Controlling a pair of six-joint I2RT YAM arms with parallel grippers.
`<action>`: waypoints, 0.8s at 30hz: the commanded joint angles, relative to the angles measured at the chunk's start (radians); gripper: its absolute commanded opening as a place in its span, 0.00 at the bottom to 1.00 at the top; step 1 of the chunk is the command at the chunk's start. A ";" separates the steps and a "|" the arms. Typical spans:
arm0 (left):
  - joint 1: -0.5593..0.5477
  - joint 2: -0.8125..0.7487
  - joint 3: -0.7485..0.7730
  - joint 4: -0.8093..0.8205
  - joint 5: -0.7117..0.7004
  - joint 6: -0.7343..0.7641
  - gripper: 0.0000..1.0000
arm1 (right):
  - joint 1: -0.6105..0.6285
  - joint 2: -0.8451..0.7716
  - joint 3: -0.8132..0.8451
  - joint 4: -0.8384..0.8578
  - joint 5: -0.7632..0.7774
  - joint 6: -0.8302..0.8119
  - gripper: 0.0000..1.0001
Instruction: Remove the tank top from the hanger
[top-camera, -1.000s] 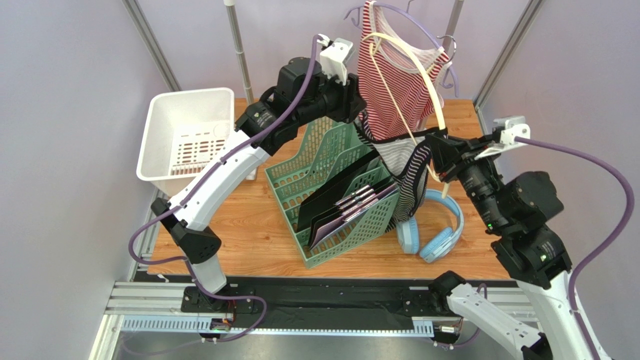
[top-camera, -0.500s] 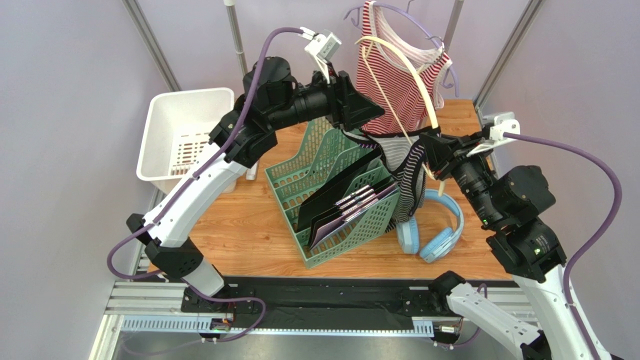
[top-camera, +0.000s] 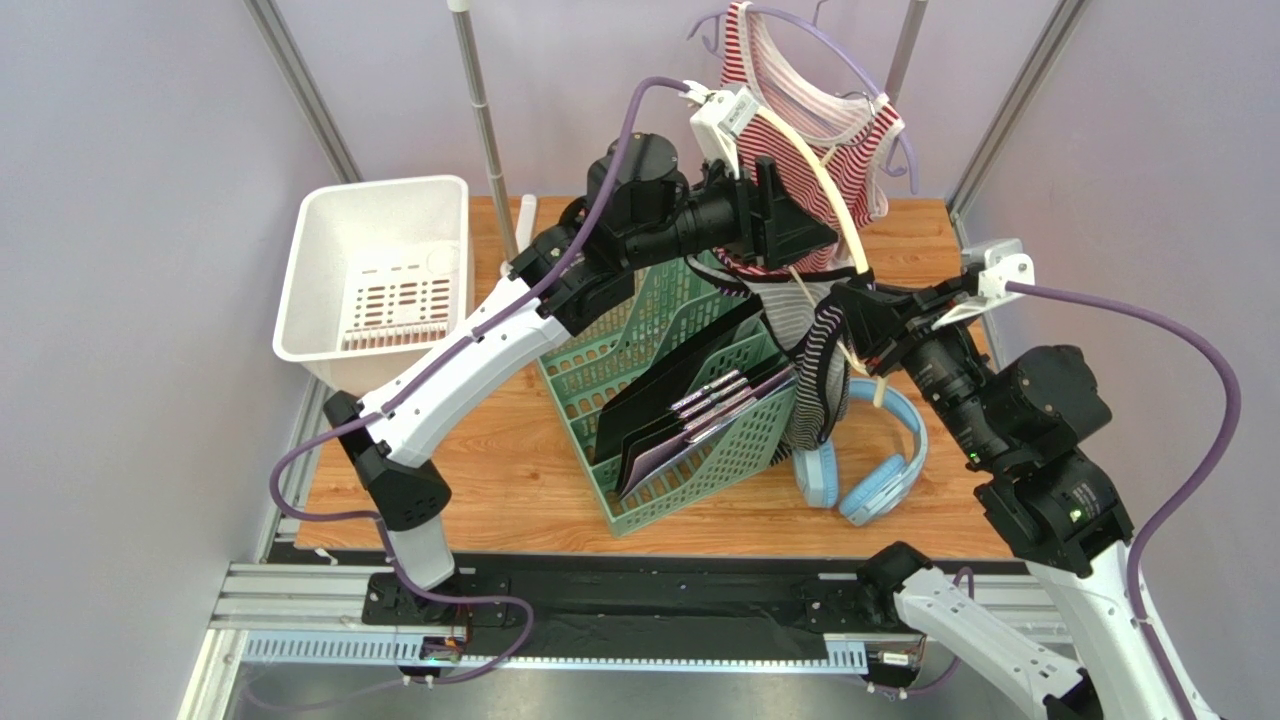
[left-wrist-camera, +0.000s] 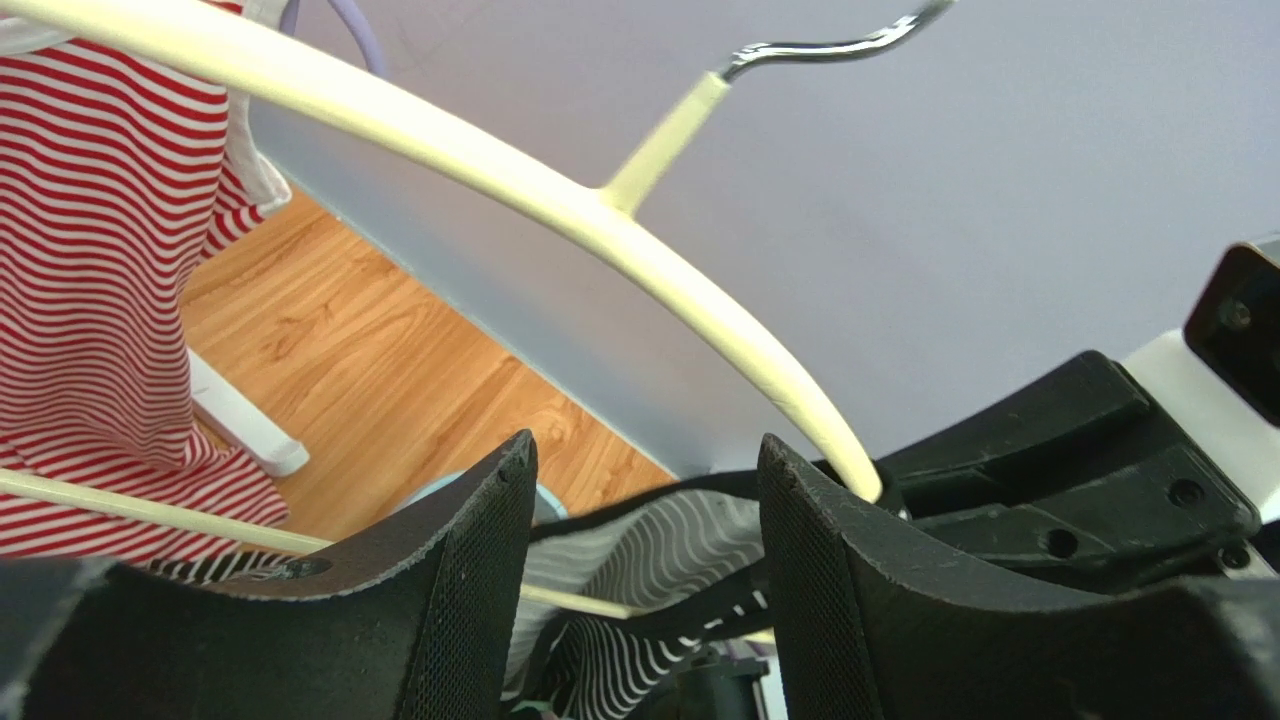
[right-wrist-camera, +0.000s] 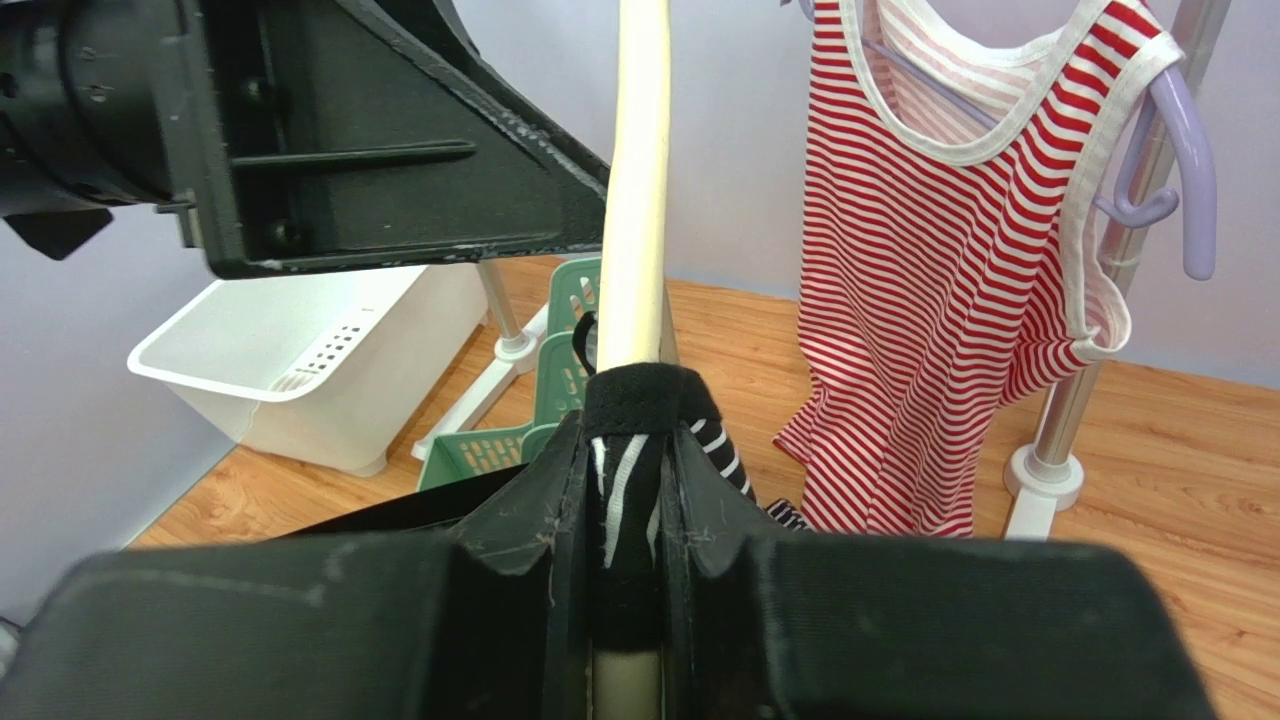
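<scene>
The black-and-white striped tank top (top-camera: 813, 372) droops off one end of a cream hanger (top-camera: 831, 188), over the green rack. My right gripper (top-camera: 845, 312) is shut on that hanger end with the top's strap (right-wrist-camera: 631, 450) pinched against the cream bar (right-wrist-camera: 639, 180). My left gripper (top-camera: 819, 240) is open just above and left of it. In the left wrist view the striped cloth (left-wrist-camera: 661, 555) lies beyond the gap of that gripper (left-wrist-camera: 646, 450), and the hanger's arm (left-wrist-camera: 601, 203) crosses above its fingers. Nothing is held between them.
A red-and-white striped top (top-camera: 796, 105) hangs on a purple hanger (right-wrist-camera: 1180, 165) on the rack at the back. A green file rack (top-camera: 661, 405) with dark folders stands mid-table, with a white basket (top-camera: 376, 270) to the left and blue headphones (top-camera: 872, 458) to the right.
My left arm has swung right, from beside the red top to just above the right gripper, and its jaws have widened. The right gripper keeps its grip and has shifted slightly left.
</scene>
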 joint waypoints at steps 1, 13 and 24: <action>-0.013 -0.003 0.045 0.080 -0.032 -0.049 0.62 | 0.001 -0.015 0.010 0.074 -0.030 0.015 0.00; -0.020 -0.081 -0.097 0.178 0.017 -0.088 0.63 | 0.000 -0.028 0.020 0.048 0.001 0.012 0.00; -0.027 -0.118 -0.156 0.264 0.048 -0.142 0.66 | 0.001 -0.015 0.012 0.061 -0.034 0.031 0.00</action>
